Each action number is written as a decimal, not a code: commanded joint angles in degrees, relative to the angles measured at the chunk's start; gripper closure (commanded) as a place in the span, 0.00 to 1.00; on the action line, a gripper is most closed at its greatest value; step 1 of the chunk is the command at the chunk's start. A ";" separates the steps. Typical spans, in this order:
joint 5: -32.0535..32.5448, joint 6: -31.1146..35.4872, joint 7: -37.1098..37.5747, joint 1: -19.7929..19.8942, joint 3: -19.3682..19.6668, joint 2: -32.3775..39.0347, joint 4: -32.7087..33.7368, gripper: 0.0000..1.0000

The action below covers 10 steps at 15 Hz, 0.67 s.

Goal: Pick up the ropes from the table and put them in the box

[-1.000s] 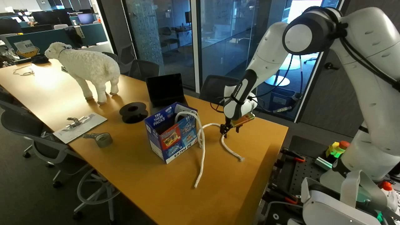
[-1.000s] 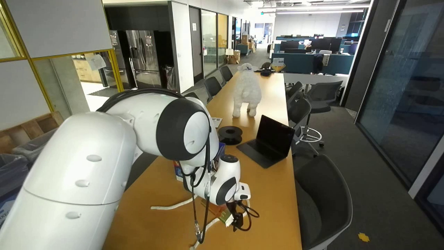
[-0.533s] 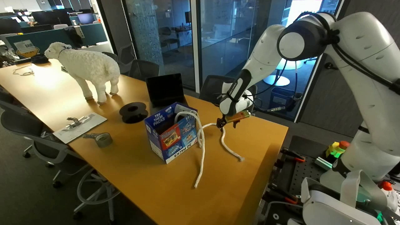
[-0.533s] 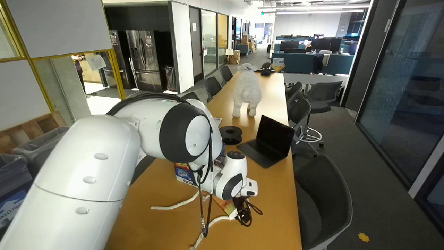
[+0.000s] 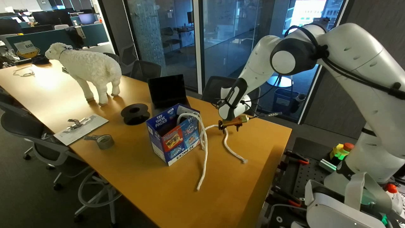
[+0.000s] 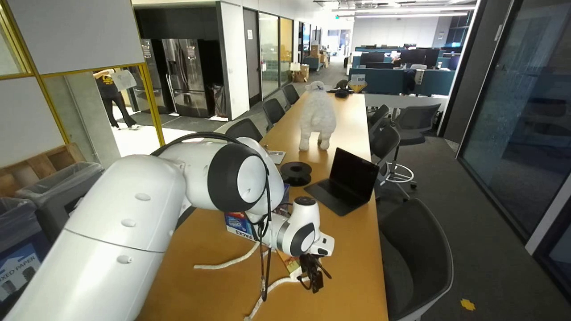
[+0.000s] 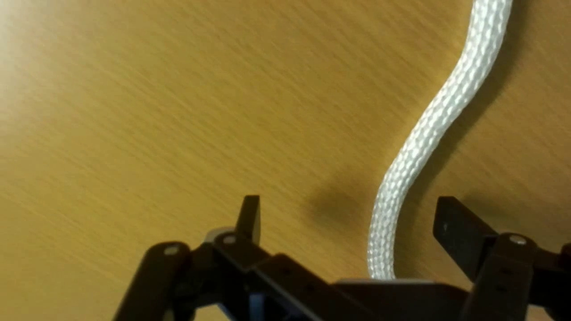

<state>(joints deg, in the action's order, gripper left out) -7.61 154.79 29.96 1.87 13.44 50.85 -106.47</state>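
while the gripper [image 7: 348, 216] hangs just above the table [image 7: 178, 133], its two fingers [image 7: 464, 236] stand wide apart, and in the wrist view a white braided rope [image 7: 421, 133] runs through the gap between them, closer to one tip than to the other and apart from both. soft shadows fall on the wood beside the rope. in both exterior views one end of this rope lies on the table in a shallow curve; away from that end, it leads past the gripper toward the box [image 5: 177, 141]. the box stands upright nearby, open at the top, blue with bright printed panels. a second length of white rope [image 5: 205, 148] loops over its rim and hangs down the outer side, with an end resting on the table. how much of it lies inside is hidden, and i cannot tell whether it joins the strand at the gripper. just beyond the box are an open laptop [image 5: 167, 90] with a dark screen and a black spool [image 5: 135, 114] lying flat. near the table's edge lie a roll of grey tape [image 5: 105, 142] and a pale board [image 5: 95, 122]. farther along stands a woolly white sheep figure [image 5: 88, 68]. beyond, a person [image 6: 108, 89] in dark clothes is partly visible, and monitors [image 5: 52, 18] stand on distant desks.
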 commanded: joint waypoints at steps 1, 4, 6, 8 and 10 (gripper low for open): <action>-2.16 -3.12 3.31 -1.01 1.34 2.29 4.15 0.00; -2.40 -3.42 4.53 -0.48 1.09 2.53 4.58 0.00; -2.71 -3.82 4.87 0.08 0.71 2.64 4.80 0.00; -3.70 -3.93 4.15 1.51 -0.48 2.26 4.65 0.00; -5.28 -4.17 3.24 3.01 -1.67 1.97 4.74 0.00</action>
<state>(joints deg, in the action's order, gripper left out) -10.35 151.90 34.31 2.60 13.47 52.55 -103.51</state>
